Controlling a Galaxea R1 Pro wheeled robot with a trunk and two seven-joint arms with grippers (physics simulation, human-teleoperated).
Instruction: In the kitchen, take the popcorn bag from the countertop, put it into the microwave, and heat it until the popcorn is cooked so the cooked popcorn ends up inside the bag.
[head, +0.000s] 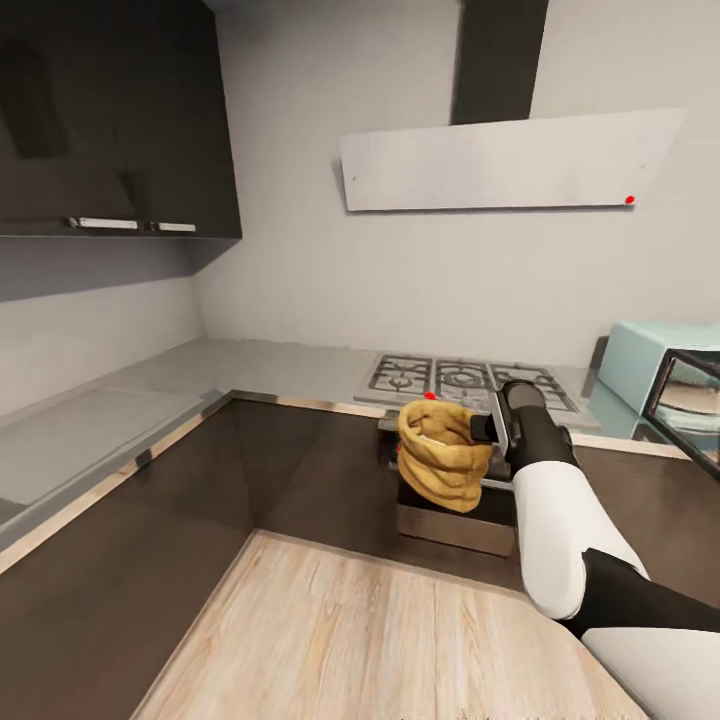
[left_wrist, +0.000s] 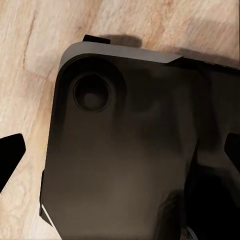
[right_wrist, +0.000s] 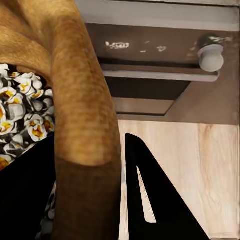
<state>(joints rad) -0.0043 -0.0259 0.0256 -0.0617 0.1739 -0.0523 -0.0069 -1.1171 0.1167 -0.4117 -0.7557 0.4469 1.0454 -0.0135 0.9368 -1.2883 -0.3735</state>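
The tan-brown popcorn bag (head: 440, 455) hangs in the air in front of the steel oven, below the hob. My right gripper (head: 487, 430) is shut on its rolled rim. In the right wrist view the bag's wall (right_wrist: 80, 100) sits between the two dark fingers (right_wrist: 150, 200), and white-and-yellow popped kernels (right_wrist: 20, 115) show inside. The pale-blue microwave (head: 640, 365) stands on the countertop (head: 250, 365) at the far right, its dark glass door (head: 690, 400) swung open. My left gripper (left_wrist: 120, 152) hangs open over the robot's dark base.
A gas hob (head: 465, 380) with grey grates lies behind the bag, under a white hood (head: 510, 160). The built-in oven (head: 455, 525) and its knob (right_wrist: 211, 55) are just beyond the bag. Dark cabinet fronts line the corner; wooden floor (head: 350, 640) lies below.
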